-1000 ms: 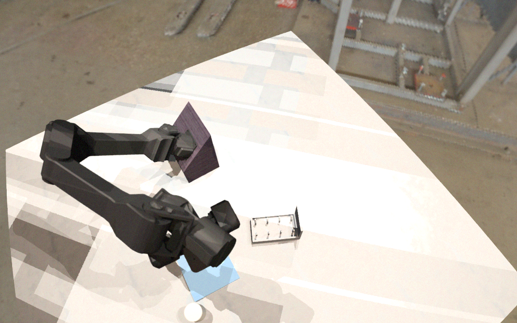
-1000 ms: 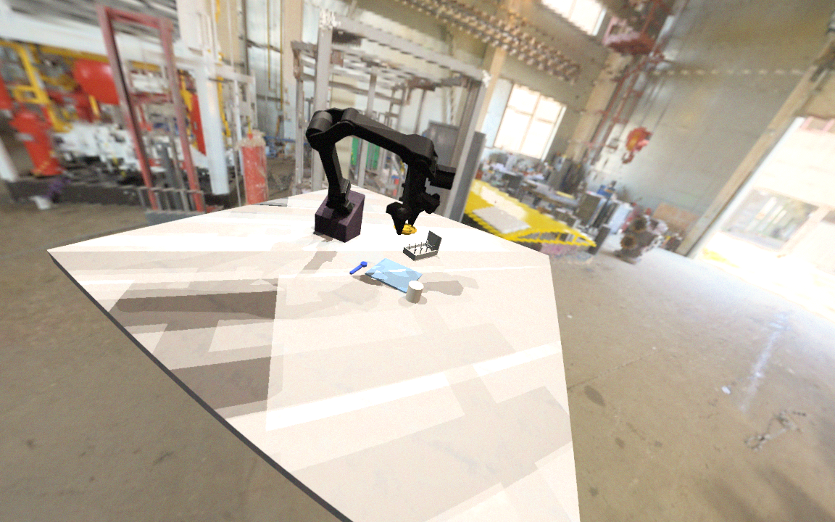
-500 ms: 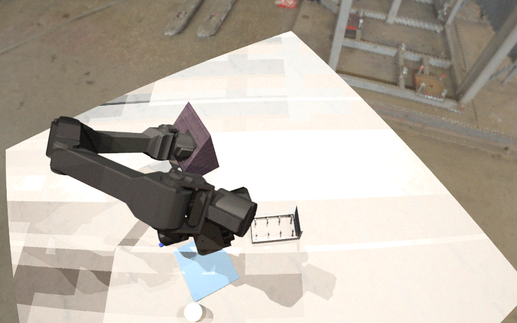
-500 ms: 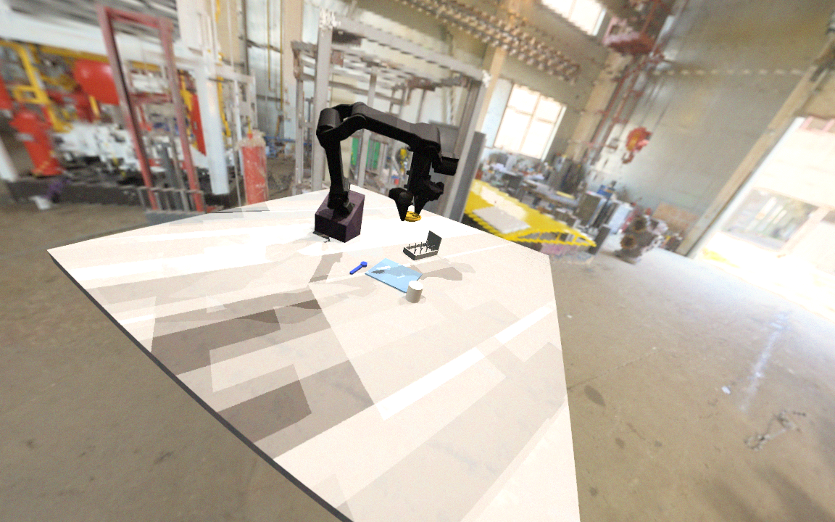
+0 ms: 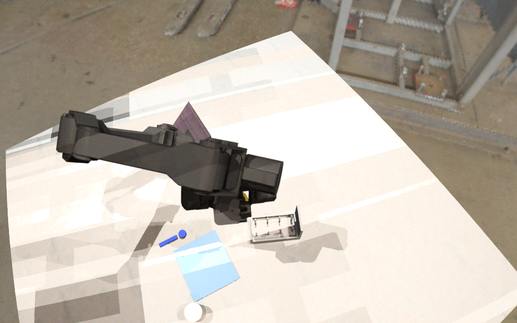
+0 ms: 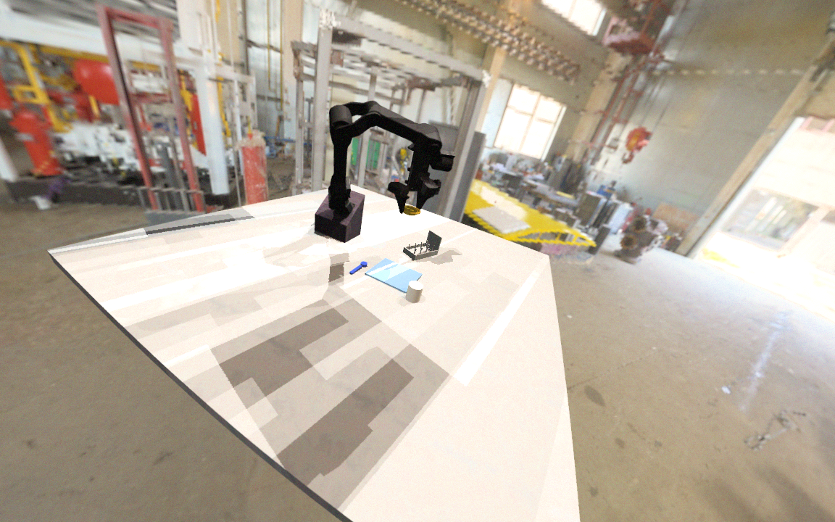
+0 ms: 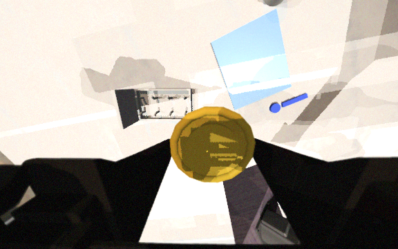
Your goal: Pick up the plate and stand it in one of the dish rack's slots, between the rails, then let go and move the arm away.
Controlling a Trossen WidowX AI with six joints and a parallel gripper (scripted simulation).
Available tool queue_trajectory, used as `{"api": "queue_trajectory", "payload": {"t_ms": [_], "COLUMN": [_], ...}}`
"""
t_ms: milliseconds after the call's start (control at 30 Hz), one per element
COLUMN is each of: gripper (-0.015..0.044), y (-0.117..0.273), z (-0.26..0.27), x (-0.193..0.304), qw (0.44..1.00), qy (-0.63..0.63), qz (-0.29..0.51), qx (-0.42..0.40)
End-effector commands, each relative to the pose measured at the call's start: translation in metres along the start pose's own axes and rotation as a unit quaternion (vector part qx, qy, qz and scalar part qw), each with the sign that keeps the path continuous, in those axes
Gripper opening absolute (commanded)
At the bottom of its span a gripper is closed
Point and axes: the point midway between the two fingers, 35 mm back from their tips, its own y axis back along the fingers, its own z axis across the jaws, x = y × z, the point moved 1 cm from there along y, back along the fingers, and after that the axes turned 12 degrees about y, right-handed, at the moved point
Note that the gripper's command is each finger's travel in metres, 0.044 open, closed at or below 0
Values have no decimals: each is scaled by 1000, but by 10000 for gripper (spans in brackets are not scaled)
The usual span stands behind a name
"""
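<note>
While the top view hides most of the grasp under the arm, the exterior view shows the gripper (image 6: 407, 206) above the desk (image 6: 368, 363), and the wrist view shows fingers spread wide, clamping the yellow plate (image 7: 213, 143) near the dish rack (image 7: 157, 105).

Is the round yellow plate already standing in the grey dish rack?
No, the round yellow plate is clamped in the black gripper above the table, apart from the grey dish rack.
</note>
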Motion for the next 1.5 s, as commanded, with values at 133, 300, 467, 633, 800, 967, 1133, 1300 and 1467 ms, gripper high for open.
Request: {"api": "queue_trajectory", "payload": {"t_ms": [133,300,467,633,800,967,1133,1300,1467], "gripper": [0,0,0,0,0,0,0,0,0], "y": [-21,-35,-48,-60,-71,-81,-90,-98,-106], "z": [4,6,9,11,12,15,17,19,20], "x": [4,6,8,9,10,10,10,10,10], "qw": [996,989,978,963,946,926,904,879,853], "qy": [58,101,144,184,223,258,291,322,351], "qz": [50,78,98,111,115,110,96,73,43], "qx": [-40,-77,-118,-161,-206,-253,-299,-343,-384]}}
